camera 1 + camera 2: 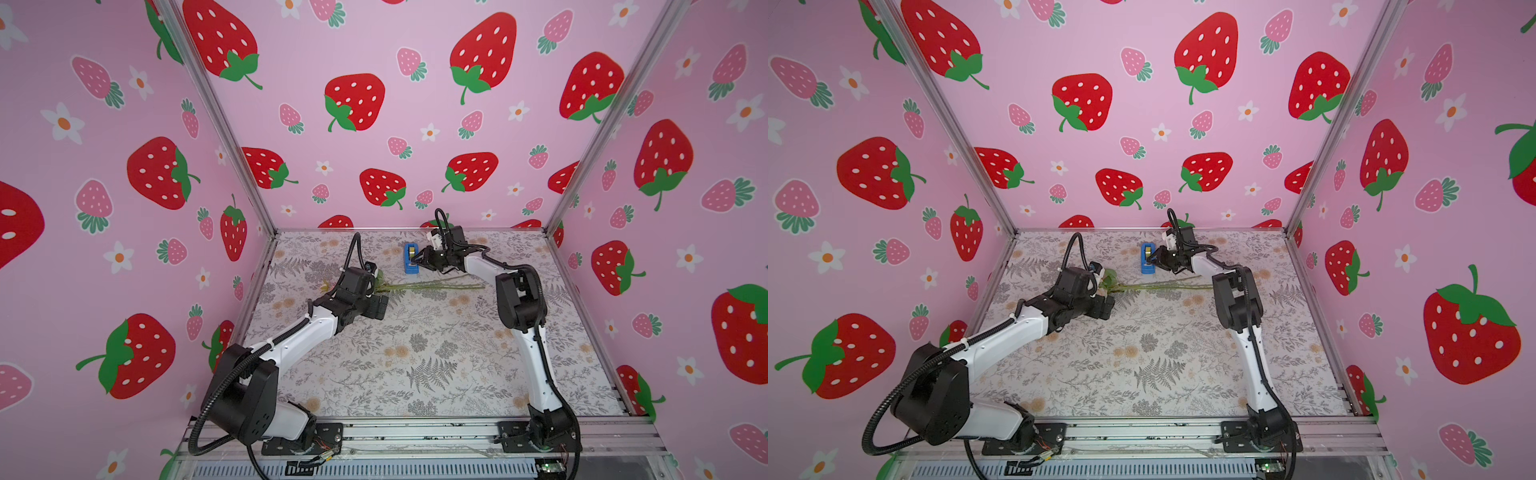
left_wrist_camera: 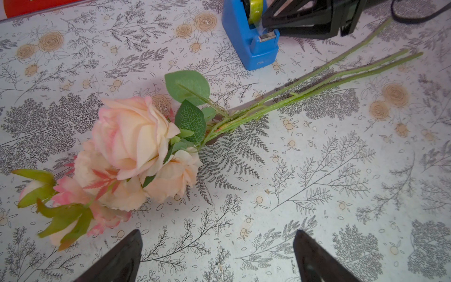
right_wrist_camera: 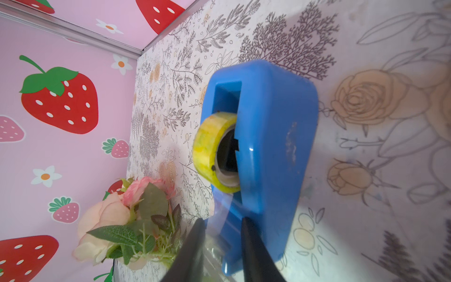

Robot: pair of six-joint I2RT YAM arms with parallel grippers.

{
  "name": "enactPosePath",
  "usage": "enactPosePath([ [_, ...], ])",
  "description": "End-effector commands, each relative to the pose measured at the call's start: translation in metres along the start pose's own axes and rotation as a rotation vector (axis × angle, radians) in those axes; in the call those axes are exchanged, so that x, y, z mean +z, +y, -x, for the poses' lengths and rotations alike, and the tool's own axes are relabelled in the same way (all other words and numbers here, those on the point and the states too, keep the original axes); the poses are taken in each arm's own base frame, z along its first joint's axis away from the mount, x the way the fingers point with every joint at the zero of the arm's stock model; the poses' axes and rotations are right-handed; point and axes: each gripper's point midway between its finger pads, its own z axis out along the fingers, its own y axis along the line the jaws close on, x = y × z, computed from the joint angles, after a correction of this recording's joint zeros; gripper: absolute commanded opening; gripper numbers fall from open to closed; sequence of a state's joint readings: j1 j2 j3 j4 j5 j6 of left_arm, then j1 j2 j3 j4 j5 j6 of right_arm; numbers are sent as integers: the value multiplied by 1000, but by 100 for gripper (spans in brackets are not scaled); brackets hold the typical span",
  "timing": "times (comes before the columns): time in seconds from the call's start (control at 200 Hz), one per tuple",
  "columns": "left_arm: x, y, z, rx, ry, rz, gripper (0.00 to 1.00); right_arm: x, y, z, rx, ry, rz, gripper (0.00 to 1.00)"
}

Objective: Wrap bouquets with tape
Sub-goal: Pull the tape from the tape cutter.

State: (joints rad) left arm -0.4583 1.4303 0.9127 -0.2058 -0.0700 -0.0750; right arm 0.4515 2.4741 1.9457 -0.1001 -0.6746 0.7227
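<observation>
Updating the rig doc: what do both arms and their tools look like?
Same build: left arm and right arm, white link shells, black joint housings, black corrugated conduit alongside. On left tool and right tool: black, tapered wedge fingers.

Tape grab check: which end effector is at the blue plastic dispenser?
The right end effector: its fingers straddle the clear strip of the blue plastic tape dispenser. The left end effector hangs open beside the pale pink artificial flowers.
</observation>
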Motion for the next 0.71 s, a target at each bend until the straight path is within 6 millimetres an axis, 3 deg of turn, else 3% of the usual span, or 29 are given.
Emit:
enactPosePath([
  [0.0, -1, -1, 0, 18, -1, 0, 98, 9, -3, -9, 39, 46, 19, 29],
  [0.455, -2, -2, 0, 35, 12, 11, 97, 24, -18, -21, 106, 103, 37, 25],
  [0.7, -3, -1, -1, 54, 18, 18, 96, 25, -9, -16, 119, 95, 82, 19],
])
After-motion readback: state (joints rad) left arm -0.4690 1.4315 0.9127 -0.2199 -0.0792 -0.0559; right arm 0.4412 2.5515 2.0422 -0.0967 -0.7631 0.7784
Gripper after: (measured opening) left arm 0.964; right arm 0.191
